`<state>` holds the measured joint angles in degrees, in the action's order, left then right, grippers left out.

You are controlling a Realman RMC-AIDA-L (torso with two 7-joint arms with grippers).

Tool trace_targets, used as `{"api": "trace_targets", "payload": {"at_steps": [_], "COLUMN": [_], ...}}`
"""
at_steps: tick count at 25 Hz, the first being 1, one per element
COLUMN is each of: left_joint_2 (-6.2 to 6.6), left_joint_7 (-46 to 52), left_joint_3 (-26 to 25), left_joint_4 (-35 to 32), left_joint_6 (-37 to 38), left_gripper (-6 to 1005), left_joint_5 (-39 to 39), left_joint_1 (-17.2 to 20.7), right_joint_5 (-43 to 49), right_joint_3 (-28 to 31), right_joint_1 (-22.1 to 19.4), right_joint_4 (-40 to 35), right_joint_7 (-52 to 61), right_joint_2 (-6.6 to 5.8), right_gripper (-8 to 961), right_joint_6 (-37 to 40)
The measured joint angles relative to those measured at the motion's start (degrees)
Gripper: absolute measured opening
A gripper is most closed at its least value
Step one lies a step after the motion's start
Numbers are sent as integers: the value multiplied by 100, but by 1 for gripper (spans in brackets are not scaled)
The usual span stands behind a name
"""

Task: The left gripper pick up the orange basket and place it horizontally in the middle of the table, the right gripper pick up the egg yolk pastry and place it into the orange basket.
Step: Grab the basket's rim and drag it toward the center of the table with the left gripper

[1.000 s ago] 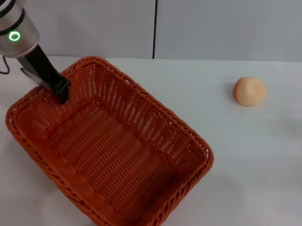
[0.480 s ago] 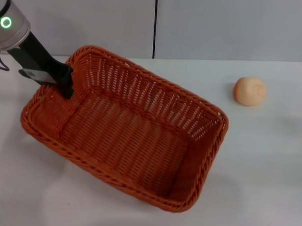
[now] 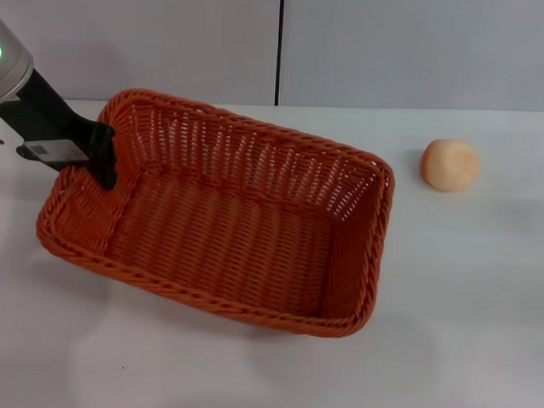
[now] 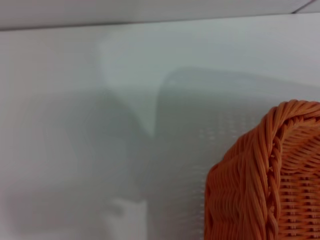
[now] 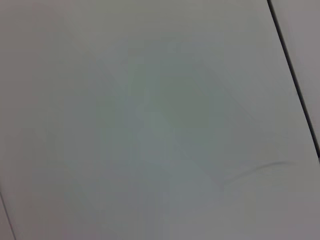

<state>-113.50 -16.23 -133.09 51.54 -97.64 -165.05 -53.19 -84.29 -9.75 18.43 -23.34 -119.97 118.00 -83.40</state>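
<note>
Head view, my left claw: my left gripper point(image 3: 104, 165) reaches in from the upper left of the frame and is clamped on the short left wall of the orange basket point(image 3: 226, 220), fingertips down inside the rim.
Head view, basket: one basket, lying long-side across the left and centre of the table point(image 3: 466, 303), open side up, nothing inside it.
Head view, pastry: one egg yolk pastry point(image 3: 450, 165) at the upper right of the frame, on the table, well apart from the basket's right wall.
Head view, surroundings: a grey wall behind the table with a dark vertical seam at top centre.
Head view, obstruction: nothing stands between pastry and basket.
Left wrist view: only a rounded corner of the basket point(image 4: 270, 180) at the lower right of the frame, with white tabletop and soft shadows around it; my own fingers do not show here.
Right wrist view: a plain grey surface with a dark line at the upper right edge; no basket or pastry.
Right claw: my right gripper appears in no view.
</note>
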Motion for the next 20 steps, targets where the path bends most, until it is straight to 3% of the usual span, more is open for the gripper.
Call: {"api": "trace_targets", "payload": {"at_steps": [13,20], "left_joint_2": [-12,-149], "left_joint_7": [347,347], "left_joint_3": [-45,119], "left_joint_4": [215,468], "left_joint_6": [-38,-96], "left_gripper": [131,128], "left_joint_5": [2,-17], "left_joint_1": [454,521], "right_joint_5": [0,1], "right_joint_3": [0,0], "right_joint_1": [161,175], "right_joint_4": [-4,-3], "right_joint_7": [-71,-71], "right_joint_2": [-27,-25], "right_gripper": [649,650], "right_joint_6": [43,69]}}
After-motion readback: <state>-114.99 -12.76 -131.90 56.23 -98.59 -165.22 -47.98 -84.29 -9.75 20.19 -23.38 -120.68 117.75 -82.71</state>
